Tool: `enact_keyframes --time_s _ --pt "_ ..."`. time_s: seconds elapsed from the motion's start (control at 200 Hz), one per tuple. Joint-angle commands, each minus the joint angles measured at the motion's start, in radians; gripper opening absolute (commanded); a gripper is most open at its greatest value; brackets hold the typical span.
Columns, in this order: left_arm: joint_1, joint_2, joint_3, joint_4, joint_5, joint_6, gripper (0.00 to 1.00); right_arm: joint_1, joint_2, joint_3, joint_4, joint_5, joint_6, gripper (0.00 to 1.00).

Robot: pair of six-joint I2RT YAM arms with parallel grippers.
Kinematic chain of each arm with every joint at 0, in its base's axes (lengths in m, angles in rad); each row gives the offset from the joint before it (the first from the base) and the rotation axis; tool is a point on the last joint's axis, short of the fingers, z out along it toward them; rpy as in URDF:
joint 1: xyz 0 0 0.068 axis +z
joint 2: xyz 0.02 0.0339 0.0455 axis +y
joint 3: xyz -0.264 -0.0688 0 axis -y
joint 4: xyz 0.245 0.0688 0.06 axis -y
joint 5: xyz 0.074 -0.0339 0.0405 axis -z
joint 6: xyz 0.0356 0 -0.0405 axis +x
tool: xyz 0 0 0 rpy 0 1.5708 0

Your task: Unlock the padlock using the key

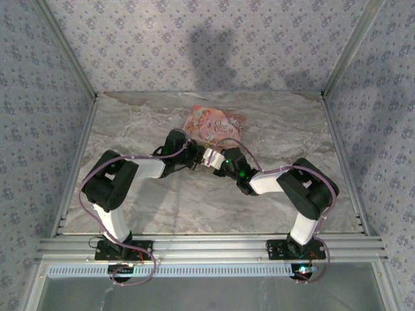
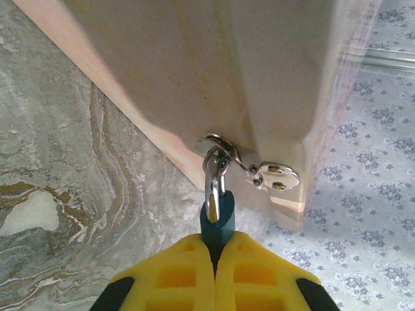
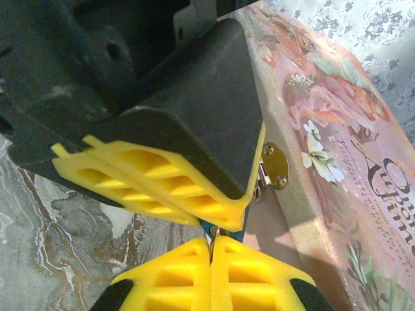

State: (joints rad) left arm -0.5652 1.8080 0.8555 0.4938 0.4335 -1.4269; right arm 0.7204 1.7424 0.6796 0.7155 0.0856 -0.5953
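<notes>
**We are looking at the teal padlock (image 2: 218, 223), pinched in the left tool (image 2: 217, 245) at the clasp of the pink box (image 2: 194, 65).**

Its long axis is running straight out along that tool's ribbed yellow fingers (image 2: 175, 275). Its silvery shackle (image 2: 212, 191) is pointing away from the tool and hooking through a thin wire ring (image 2: 224, 146) on the box's front wall. Just beside the ring we are seeing a shiny oval plate (image 2: 277, 176) with two screws. The box's flower-printed lid is lying shut, hiding whatever is inside. The right tool (image 3: 211, 245) is meeting the padlock from the opposite side, fingers pressed together with a small silvery bit (image 3: 219, 232) at their tips; we cannot tell what that bit is. The box is resting on the veined grey marble-look desk (image 2: 52, 129).
</notes>
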Motion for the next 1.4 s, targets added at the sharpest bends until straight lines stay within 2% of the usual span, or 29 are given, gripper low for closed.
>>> enact_keyframes --time_s 0.0,0.275,0.51,0.605,0.849,1.074,1.264,1.394 --pt "-0.014 -0.024 0.019 0.021 0.031 0.002 0.0 -0.013 -0.005 0.014 0.047 0.058 0.118 0.0" --pt "-0.015 -0.022 0.015 0.02 0.027 0.001 0.0 -0.015 -0.008 0.01 0.041 0.013 0.352 0.0" --pt "-0.018 -0.016 0.017 0.016 0.023 0.009 0.02 -0.017 0.0 0.001 0.029 -0.017 0.46 0.0" --pt "-0.016 -0.025 0.017 -0.005 0.014 0.028 0.15 -0.025 -0.006 -0.01 0.024 -0.04 0.525 0.0" --pt "0.004 -0.077 0.011 -0.083 -0.013 0.09 0.35 -0.053 -0.016 -0.049 0.013 -0.125 0.76 0.0" --pt "0.04 -0.16 -0.01 -0.176 -0.041 0.155 0.54 -0.111 -0.024 -0.074 0.046 -0.256 0.96 0.0" --pt "0.12 -0.232 0.001 -0.291 -0.058 0.255 0.68 -0.177 -0.012 -0.079 0.054 -0.393 1.191 0.0" --pt "0.198 -0.243 0.057 -0.415 -0.064 0.395 0.78 -0.197 0.02 -0.081 0.065 -0.436 1.322 0.0"
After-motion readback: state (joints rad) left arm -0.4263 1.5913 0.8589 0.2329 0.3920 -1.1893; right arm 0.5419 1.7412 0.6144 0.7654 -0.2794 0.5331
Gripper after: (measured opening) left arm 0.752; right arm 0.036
